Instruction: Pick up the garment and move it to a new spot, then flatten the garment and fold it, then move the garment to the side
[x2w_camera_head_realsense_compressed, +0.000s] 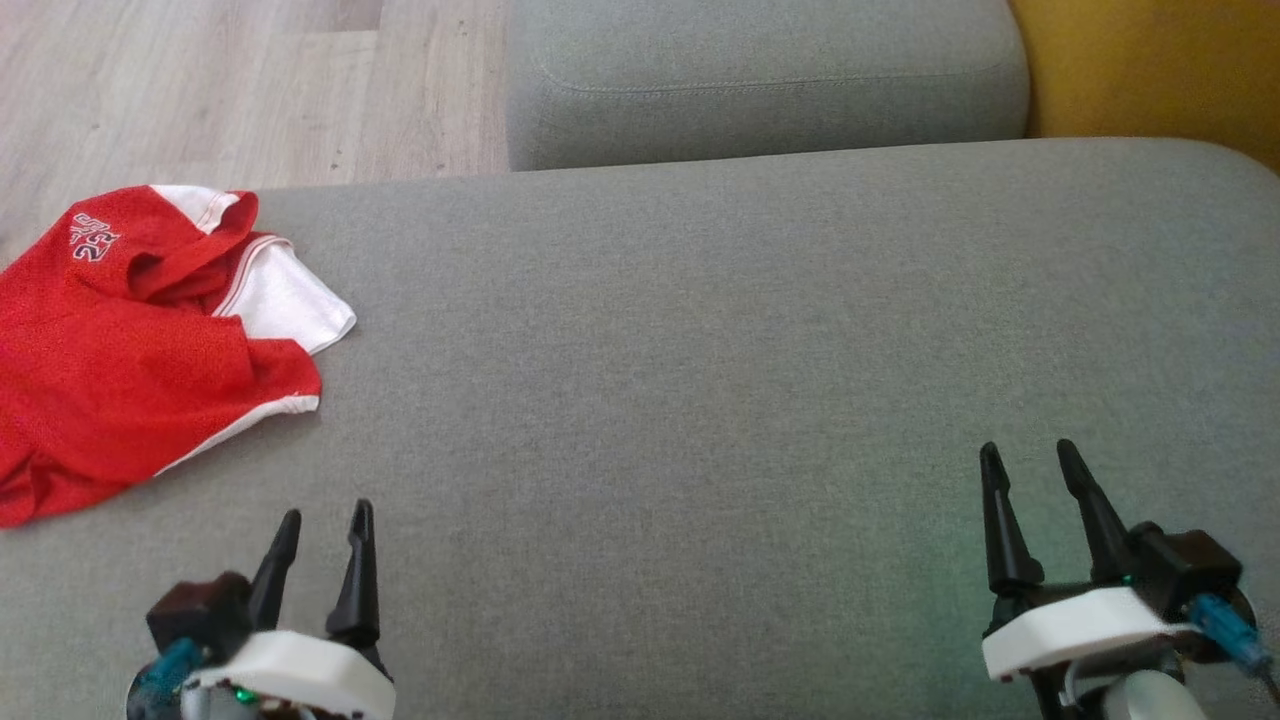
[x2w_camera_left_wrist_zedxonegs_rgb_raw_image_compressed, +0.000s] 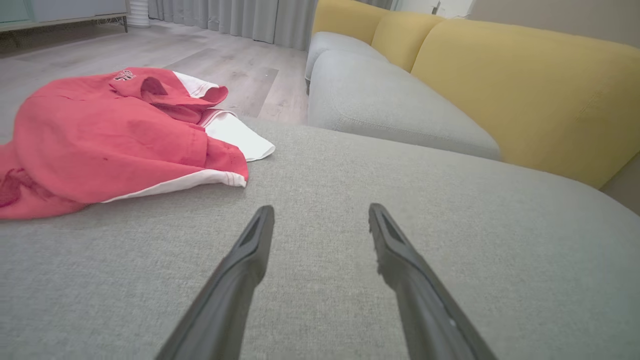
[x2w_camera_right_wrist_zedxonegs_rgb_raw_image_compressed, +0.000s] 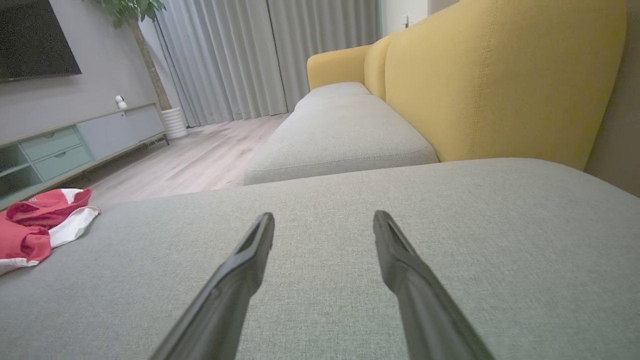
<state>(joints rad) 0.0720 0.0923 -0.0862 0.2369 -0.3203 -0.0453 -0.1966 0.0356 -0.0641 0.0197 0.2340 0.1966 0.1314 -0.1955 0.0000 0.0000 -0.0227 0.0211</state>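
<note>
From the head view, I see the garment (x2w_camera_head_realsense_compressed: 120, 350), a red jersey with white trim, lying crumpled at the left end of the wide grey seat cushion (x2w_camera_head_realsense_compressed: 700, 400), part of it running off the picture's left edge. My left tool (x2w_camera_head_realsense_compressed: 326, 512) sits at the lower left, jaws spread with nothing between them, near the jersey's lower hem but clear of it. My right tool (x2w_camera_head_realsense_compressed: 1028, 452) is at the lower right, also spread and empty, well apart from the cloth. Beyond the seat lie a second cushion (x2w_camera_head_realsense_compressed: 760, 90), pale wood floor (x2w_camera_head_realsense_compressed: 200, 90) and a yellow backrest (x2w_camera_head_realsense_compressed: 1150, 70).

In the left wrist view, the jaws stand wide over bare grey fabric. The jersey is bunched up ahead and to the left, with a white panel poking out on its right side. It does not touch the tool.

In the right wrist view, the jaws are parted over open cushion here too. The jersey is small at the far left edge. Further off I can see grey curtains (x2w_camera_right_wrist_zedxonegs_rgb_raw_image_compressed: 250, 60) and a low cabinet (x2w_camera_right_wrist_zedxonegs_rgb_raw_image_compressed: 75, 145) against the wall.
</note>
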